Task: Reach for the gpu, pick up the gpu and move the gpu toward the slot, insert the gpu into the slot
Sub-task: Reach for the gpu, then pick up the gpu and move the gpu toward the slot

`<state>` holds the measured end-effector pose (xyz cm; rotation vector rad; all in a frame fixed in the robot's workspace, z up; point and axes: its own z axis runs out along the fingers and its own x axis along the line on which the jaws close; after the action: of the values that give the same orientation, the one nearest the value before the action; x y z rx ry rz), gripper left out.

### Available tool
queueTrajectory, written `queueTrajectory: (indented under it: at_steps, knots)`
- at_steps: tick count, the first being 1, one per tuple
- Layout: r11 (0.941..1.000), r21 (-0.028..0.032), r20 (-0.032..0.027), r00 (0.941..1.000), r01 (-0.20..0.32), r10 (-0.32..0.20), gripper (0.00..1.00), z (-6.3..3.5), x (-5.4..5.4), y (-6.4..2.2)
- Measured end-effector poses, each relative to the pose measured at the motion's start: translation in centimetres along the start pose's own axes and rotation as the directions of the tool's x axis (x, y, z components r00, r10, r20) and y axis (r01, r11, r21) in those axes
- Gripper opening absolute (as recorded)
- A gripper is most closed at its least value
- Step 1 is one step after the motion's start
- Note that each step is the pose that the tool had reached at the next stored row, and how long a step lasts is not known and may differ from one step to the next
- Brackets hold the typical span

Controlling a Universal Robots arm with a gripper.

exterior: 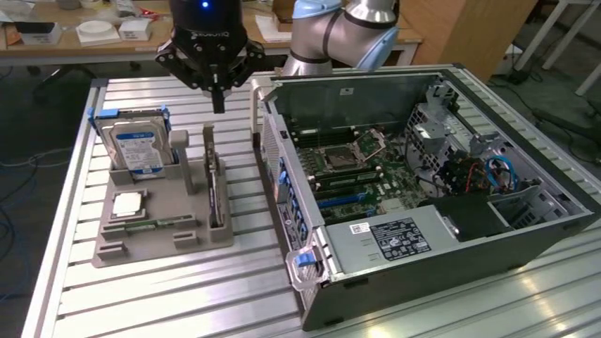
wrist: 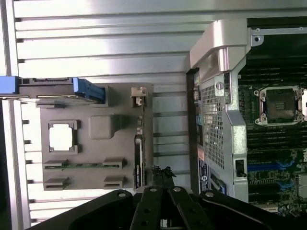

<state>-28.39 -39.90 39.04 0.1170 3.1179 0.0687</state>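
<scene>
Fingers (exterior: 218,97) of the black gripper (exterior: 218,107): slim, dark, pressed flat together with nothing grasped, hung above the gpu (exterior: 217,193) and apart from it. Gpu: thin dark rectangular card, stood on its long edge in a narrow groove along the edge of the holder (exterior: 150,243) that faces the computer case (exterior: 357,91); a pale metal bracket is seen at its far end. Holder: matte grey moulded block with recesses, laid on the worktop (exterior: 141,303) near the corner at the exterior view's left. Hard drive (exterior: 139,144): silver, blue-white label, blue side rails, propped upright at the holder's far corner. Processor (exterior: 127,204): square, bright metal lid, seated flat. Memory stick (exterior: 150,225): narrow, green. Computer case: grey steel, side panel off, circuit board exposed. Worktop: ribbed aluminium slats.
</scene>
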Motion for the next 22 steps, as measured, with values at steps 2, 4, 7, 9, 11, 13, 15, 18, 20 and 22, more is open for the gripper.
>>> queueTrajectory:
  at_steps: [2, 4, 7, 9, 11, 13, 15, 18, 20, 22]
  knots:
    - [1.0000, 0.0001, -0.0007, 1.0000, 0.000, 0.000, 0.10, 0.01, 0.4, -0.03]
    - [1.0000, 0.0001, -0.0014, 1.0000, 0.000, 0.000, 0.10, 0.02, 0.8, -0.07]
    - [1.0000, 0.0001, -0.0022, 1.0000, 0.000, 0.000, 0.10, 0.03, 1.5, -0.11]
    - [1.0000, 0.0002, -0.0029, 1.0000, 0.000, 0.000, 0.10, 0.04, 1.9, -0.14]
    - [1.0000, 0.0002, -0.0034, 1.0000, 0.000, 0.000, 0.10, 0.05, 2.2, -0.17]
    - [1.0000, 0.0004, -0.0040, 1.0000, 0.000, 0.000, 0.10, 0.06, 2.6, -0.20]
    - [1.0000, 0.0003, -0.0044, 1.0000, 0.000, 0.000, 0.10, 0.07, 3.0, -0.23]
    - [1.0000, 0.0004, -0.0052, 1.0000, 0.000, 0.000, 0.10, 0.08, 3.5, -0.27]
    - [1.0000, 0.0003, -0.0055, 1.0000, -0.001, 0.001, 0.10, 0.09, 3.5, -0.27]
    - [1.0000, 0.0004, -0.0056, 1.0000, 0.000, 0.001, 0.10, 0.08, 3.5, -0.27]
